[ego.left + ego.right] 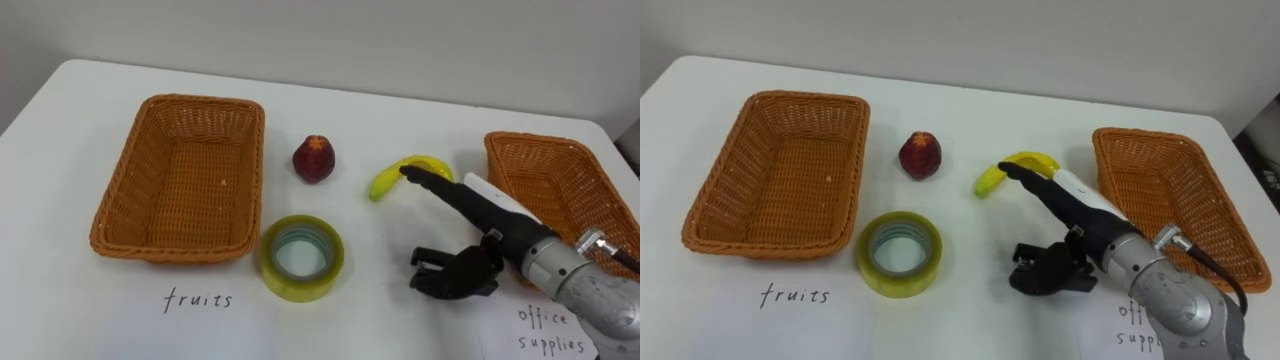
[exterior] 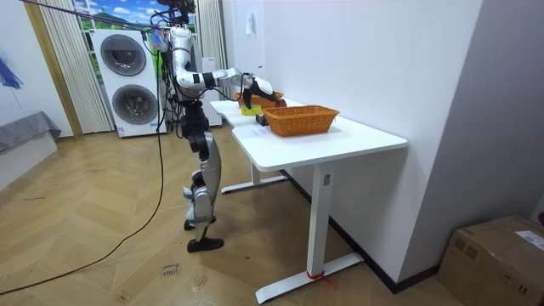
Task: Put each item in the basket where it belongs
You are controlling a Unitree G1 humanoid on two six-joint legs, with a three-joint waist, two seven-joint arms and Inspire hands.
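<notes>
Pointing right hand (image 1: 495, 240): your hand is fully open, with one finger straight out and touching the banana's dark tip. The other fingers are straight too, gripping nothing.
Banana (image 1: 383, 184): it lies on the white table (image 1: 400, 100) right at that fingertip, ahead of your hand.
Red fruit (image 1: 314, 159): past the banana, further to your hand's left.
Tape roll (image 1: 302, 258): level with your hand, well off to its left.
Far basket (image 1: 120, 200): beyond the tape, leftmost.
Near basket (image 1: 540, 139): just to your hand's right.
</notes>
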